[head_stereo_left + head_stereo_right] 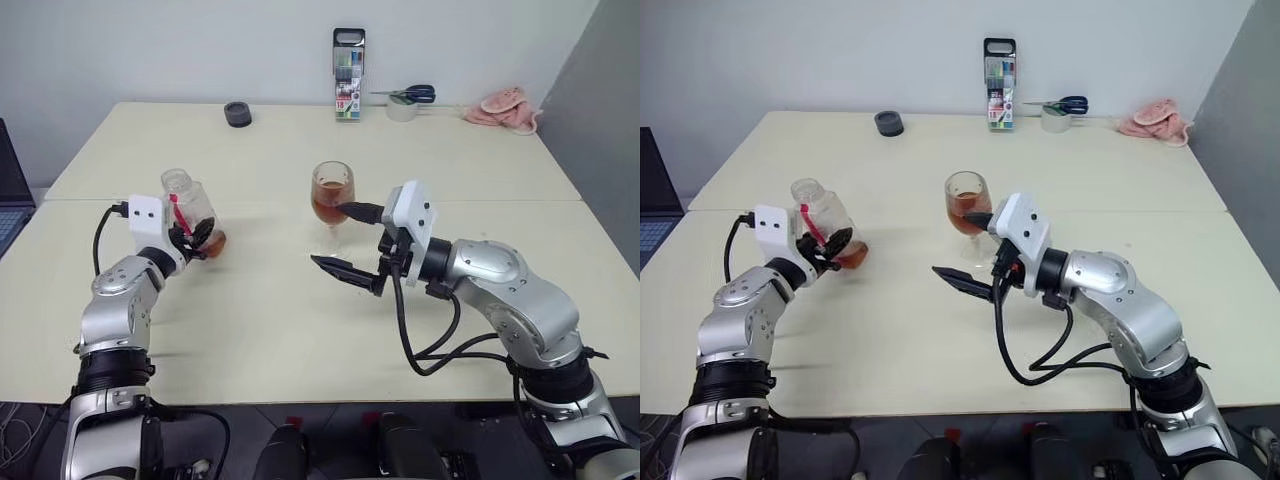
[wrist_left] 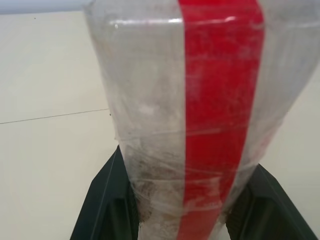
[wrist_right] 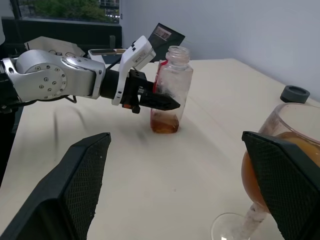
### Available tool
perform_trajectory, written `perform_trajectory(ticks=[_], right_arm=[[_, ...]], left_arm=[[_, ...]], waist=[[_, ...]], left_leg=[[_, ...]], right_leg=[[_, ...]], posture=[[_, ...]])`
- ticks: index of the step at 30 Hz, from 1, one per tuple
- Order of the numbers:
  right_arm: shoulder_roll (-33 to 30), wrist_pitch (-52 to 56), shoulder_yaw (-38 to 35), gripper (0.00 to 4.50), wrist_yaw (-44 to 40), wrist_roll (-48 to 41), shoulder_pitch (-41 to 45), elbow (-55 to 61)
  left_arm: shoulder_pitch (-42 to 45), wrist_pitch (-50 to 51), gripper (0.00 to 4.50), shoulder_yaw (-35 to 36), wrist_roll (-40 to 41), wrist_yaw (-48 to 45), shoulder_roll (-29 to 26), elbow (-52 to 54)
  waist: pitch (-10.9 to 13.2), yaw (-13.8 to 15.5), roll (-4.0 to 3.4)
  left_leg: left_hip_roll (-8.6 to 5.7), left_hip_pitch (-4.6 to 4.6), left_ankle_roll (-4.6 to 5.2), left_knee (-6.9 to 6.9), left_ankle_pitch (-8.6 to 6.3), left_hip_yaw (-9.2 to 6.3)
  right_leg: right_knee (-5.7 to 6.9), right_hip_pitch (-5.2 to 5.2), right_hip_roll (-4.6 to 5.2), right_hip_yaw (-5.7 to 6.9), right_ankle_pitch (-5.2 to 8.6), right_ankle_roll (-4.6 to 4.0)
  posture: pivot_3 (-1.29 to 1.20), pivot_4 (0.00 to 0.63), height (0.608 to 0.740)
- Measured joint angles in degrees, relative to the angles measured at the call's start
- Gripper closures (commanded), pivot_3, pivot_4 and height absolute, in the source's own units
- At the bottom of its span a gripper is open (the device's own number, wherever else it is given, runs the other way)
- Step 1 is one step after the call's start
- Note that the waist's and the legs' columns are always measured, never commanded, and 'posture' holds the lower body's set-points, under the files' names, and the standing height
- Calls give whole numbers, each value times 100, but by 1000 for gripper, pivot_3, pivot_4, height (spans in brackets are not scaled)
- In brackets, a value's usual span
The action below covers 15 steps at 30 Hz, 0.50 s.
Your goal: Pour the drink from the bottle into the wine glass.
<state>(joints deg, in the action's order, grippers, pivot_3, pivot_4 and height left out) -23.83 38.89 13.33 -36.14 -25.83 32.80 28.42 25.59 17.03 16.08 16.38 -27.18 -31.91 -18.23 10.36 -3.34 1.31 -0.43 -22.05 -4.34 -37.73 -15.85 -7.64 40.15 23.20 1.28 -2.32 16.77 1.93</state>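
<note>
From my station, item one at the far left: the edge of a laptop (image 1: 10, 190) at 9 o'clock of the cream table (image 1: 300, 330). Item two, at about 8 o'clock of the table's middle: my left gripper (image 1: 198, 238), jaws partly open around the bottle (image 1: 190, 210), which stands near upright with its mouth open and uncapped, red label strip facing the wrist camera; a small remainder of the drink (image 3: 164, 123) sits in the bottle's base, which is at or just above the tabletop, I cannot tell which. Item three, far edge at 11 o'clock: a small dark round object (image 1: 238, 113). Item four, centre of the table: the wine glass (image 1: 332, 195), upright on its foot, its bowl roughly half full of reddish-brown liquid. Item five, far edge at 12 o'clock: an upright case of coloured pens (image 1: 349, 75). Item six, just at 5 o'clock of the glass: my right gripper (image 1: 345, 240), jaws spread wide and holding nothing, one finger beside the bowl, the other lower and nearer me, the glass neither between them nor gripped. Item seven, far edge at 1 o'clock: scissors (image 1: 410, 95) lying on a roll of tape (image 1: 402, 110). Item eight, far right corner: a crumpled pink cloth (image 1: 505, 108).
</note>
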Motion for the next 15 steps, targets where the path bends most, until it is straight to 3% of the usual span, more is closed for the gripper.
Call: perform_trajectory(ticks=[7, 15], right_arm=[[-81, 31, 139, 0, -42, 166, 19, -3], [-133, 36, 141, 0, -111, 249, -4, 2]], left_arm=[[-243, -164, 186, -9, -149, 4, -14, -68], [-367, -408, 40, -84, -251, -29, -14, 13]], waist=[[0, 9, 0], [0, 16, 0]], left_leg=[[-1, -2, 2, -1, -1, -2], [-1, -2, 2, -1, -1, -1]], right_leg=[[1, 0, 0, 2, 0, 0], [-1, 0, 1, 1, 0, 1]], posture=[[0, 150, 740], [0, 150, 740]])
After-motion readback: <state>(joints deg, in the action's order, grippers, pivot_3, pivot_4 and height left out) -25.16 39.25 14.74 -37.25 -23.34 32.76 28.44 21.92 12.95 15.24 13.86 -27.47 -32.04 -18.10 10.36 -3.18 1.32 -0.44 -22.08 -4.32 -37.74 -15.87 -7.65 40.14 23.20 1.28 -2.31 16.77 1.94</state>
